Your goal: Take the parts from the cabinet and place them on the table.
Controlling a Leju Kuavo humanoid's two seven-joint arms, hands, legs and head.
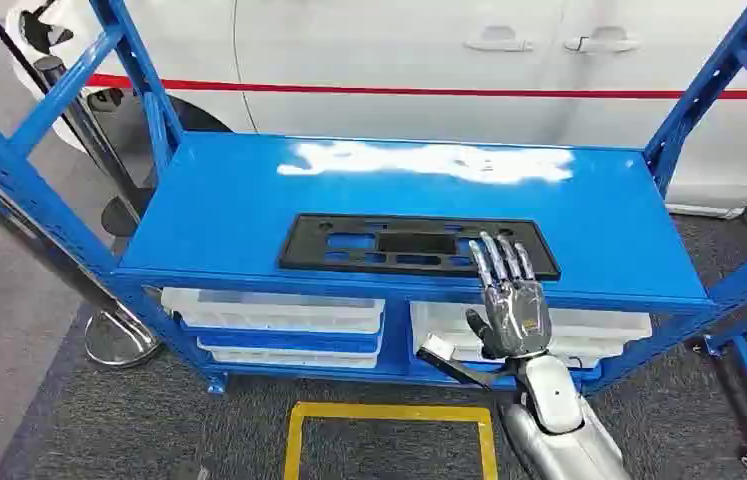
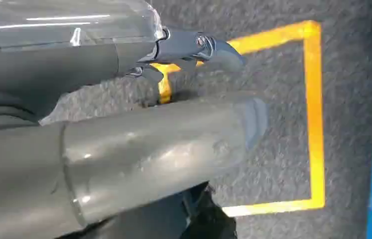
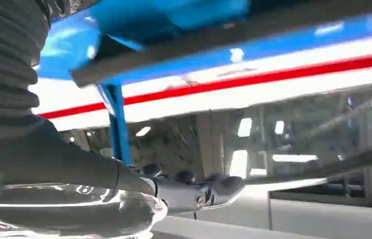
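Head view shows you the flat black plastic cut-out panel (image 1: pixel 419 245) lying on the blue metal shelf (image 1: pixel 249 200); your right hand (image 1: pixel 511 305) reaches over its end, fingers (image 1: pixel 497 258) spread, grasping nothing, likely for pickup.

The right hand (image 1: pixel 511 305), fingers straight and apart, reaches up over the front edge of the blue shelf (image 1: pixel 219 215) (a white car behind), fingertips over the flat black part (image 1: pixel 414 245).
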